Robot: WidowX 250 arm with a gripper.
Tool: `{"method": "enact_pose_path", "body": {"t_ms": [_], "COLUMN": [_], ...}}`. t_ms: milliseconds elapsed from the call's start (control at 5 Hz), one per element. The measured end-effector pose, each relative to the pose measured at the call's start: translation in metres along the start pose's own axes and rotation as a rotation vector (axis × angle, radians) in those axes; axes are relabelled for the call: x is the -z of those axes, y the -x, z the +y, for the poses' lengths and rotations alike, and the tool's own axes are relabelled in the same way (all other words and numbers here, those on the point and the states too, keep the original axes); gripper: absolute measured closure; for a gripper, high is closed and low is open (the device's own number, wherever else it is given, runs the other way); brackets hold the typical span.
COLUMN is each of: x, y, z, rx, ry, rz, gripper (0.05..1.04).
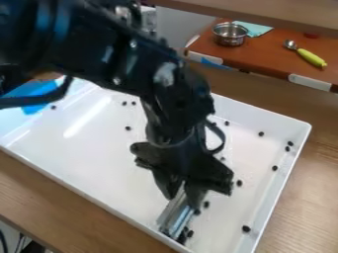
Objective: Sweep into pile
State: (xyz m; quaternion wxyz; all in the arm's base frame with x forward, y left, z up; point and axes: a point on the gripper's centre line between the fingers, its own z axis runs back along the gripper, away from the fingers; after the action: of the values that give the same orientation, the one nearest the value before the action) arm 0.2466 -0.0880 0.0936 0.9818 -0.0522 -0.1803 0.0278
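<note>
A: Gripper [184,196]?
B: Over the tray [78,197], toward the near edge, pointing down. Fingers closed in on the upper end of a flat, shiny scraper [173,217]. Little gap between them.
A: Position of scraper?
B: Tilted, lower end down by the tray's near wall. Cannot tell if it touches the floor of the tray.
A: And the beans [245,229]?
B: Small, black, scattered. A few lie close together beside the scraper's lower end; one sits by its right side, another just beyond. More dot the right part, two of them side by side near the right wall. Three lie left of the arm [182,99], one more near the far left.
A: Surroundings?
B: Tray white, shallow, on a wooden table [326,173]. Behind it, an orange-brown top [274,54] with a metal pot [230,34], a pale teal cloth [259,29] beside that, and a spoon [310,57] with a yellow-green handle to the right.
</note>
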Motion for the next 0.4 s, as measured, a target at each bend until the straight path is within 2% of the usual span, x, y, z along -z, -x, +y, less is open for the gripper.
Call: {"method": "enact_pose_path", "body": {"t_ms": [200, 400], "x": [-0.029, -0.055], "y": [-0.016, -0.038], "z": [0.024, 0.065], "rx": [-0.048, -0.105], "ry": [0.061, 0.082], "rz": [-0.061, -0.107], "gripper": [0.744, 0.744]}}
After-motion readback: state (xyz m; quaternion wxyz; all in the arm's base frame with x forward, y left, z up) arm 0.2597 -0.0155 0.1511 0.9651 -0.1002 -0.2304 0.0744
